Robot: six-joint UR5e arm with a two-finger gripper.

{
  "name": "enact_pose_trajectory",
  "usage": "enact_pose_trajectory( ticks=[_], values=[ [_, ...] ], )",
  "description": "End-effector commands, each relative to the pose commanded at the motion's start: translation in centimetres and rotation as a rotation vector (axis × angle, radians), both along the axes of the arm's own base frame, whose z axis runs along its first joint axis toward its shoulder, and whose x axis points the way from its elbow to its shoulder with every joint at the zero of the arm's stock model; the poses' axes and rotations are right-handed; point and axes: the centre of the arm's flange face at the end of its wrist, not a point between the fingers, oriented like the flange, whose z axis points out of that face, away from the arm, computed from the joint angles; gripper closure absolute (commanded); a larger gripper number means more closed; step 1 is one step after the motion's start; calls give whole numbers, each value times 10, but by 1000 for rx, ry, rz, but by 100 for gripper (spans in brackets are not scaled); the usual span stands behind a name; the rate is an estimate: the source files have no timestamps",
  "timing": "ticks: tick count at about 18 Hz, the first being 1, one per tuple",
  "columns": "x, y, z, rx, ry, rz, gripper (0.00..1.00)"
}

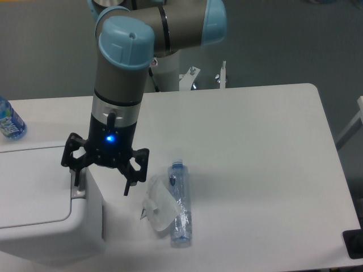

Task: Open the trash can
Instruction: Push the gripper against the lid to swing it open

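Where the white table (255, 141) meets the near left corner of the view sits one trash can (39, 209), a large boxy bin of smooth white plastic with rounded corners and a flat rectangular lid, which lies closed. One gripper (102, 184) hangs over its right edge, above the spot where the small grey latch (77, 191) shows, and part of that latch is hidden behind it. Its black fingers (127, 184) are spread wide and hold nothing; one reaches down over the lid's edge, the other hangs off the bin's right side above the table. A blue light glows on the gripper body. Two bottles are in view: one clear plastic bottle (180, 207) lies on its side just right of the bin, and one blue-tinted bottle (8, 120) is cut off at the far left edge. One crumpled piece of pale wrapper (159, 209) rests against the lying bottle's left side.
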Motion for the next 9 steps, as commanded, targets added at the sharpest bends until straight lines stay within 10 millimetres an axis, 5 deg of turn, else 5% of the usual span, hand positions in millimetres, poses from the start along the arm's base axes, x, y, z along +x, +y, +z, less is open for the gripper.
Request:
enact_pose_trajectory(
  ticks=[9],
  values=[
    [0,0,-6,-7,-3,-1,0]
  ],
)
